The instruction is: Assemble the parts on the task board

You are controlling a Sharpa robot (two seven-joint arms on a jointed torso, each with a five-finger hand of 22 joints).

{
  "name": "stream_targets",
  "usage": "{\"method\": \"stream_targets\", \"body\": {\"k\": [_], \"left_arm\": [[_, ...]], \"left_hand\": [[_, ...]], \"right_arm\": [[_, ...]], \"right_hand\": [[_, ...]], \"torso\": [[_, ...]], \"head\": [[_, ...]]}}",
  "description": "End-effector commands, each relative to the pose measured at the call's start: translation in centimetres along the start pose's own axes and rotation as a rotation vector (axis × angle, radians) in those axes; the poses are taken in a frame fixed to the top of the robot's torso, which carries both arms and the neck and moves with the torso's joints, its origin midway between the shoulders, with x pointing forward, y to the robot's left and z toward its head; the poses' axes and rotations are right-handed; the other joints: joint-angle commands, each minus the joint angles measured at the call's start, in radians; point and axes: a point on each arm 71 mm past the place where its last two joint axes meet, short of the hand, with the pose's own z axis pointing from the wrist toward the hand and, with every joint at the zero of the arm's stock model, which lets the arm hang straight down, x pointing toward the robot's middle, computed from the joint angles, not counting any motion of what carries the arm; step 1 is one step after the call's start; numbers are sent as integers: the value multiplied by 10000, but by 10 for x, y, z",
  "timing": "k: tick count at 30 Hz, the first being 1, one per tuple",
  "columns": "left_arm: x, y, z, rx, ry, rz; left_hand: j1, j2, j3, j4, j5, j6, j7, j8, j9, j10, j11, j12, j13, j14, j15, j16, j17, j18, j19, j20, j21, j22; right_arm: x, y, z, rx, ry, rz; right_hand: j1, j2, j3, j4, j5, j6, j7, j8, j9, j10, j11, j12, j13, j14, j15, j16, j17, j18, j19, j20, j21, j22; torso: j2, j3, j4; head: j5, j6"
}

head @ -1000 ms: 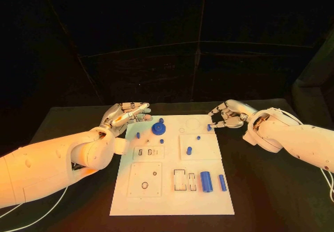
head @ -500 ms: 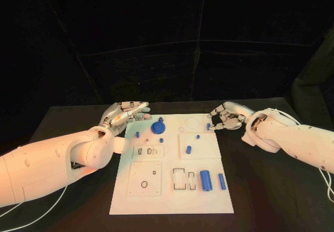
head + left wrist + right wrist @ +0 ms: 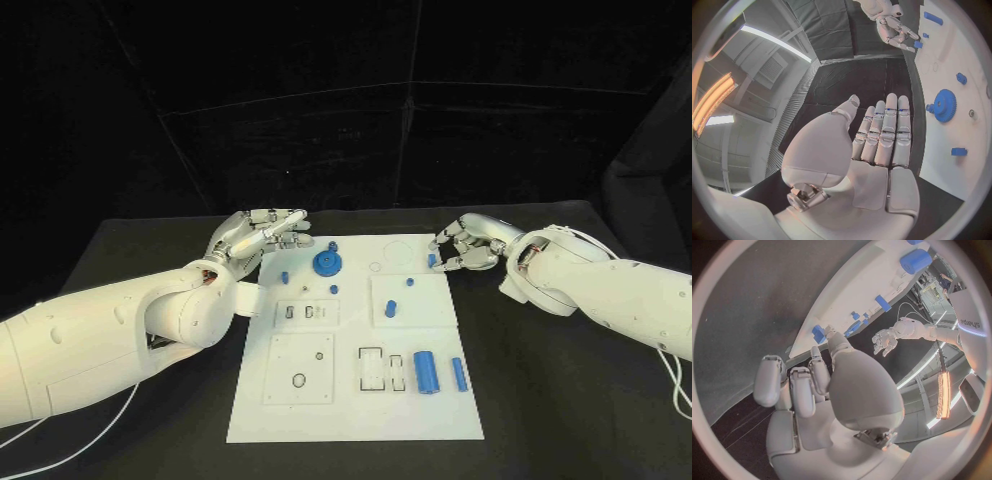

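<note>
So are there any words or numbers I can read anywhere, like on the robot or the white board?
"sharpa" – small dark letters on the white torso, seen in the right wrist view; only just readable.
White rectangular task board: no words or numbers I can make out.
Small blue plastic parts: no writing.

The left hand (image 3: 265,233) hovered with its palm open, the fingers (image 3: 886,131) straight and close together, holding nothing. The right hand (image 3: 470,243) had its fingers (image 3: 795,385) curled inward; it seemed to pinch something small, but the view was not clear.
</note>
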Motion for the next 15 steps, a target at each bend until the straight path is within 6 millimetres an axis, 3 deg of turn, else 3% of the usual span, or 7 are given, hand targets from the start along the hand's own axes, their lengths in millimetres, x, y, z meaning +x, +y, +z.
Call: {"method": "stream_targets", "body": {"k": [1, 15], "left_arm": [[2, -1, 1, 78, 151, -9], [1, -1, 1, 72, 138, -2]], "left_hand": [[-3, 76, -9, -70, 8, 67, 9, 4, 3, 55, -19, -62, -2, 74, -15, -65, 17, 78, 90, -1, -51, -12], [-2, 73, -4, -83, 9, 62, 21, -8, -1, 48, -11, -80, -7, 71, -12, -76, 20, 76, 91, -2, -57, -18]], "right_arm": [[1, 1, 1, 8, 117, -140], [7, 2, 4, 37, 316, -262]], "right_hand": [[13, 152, 8, -53, -77, 108, -9, 72, 19, 63, -10, 52, 463, 881, -37, 48, 1847, -76, 94, -26, 48, 36], [-44, 331, 87, -50, -207, 463, -101, 208, 18, 149, -90, 175, 564, 896, -100, 76, 1915, -101, 166, -81, 112, 174]], "torso": [[-2, 1, -8], [-5, 6, -1]], "head": [[17, -7], [18, -24]]}}
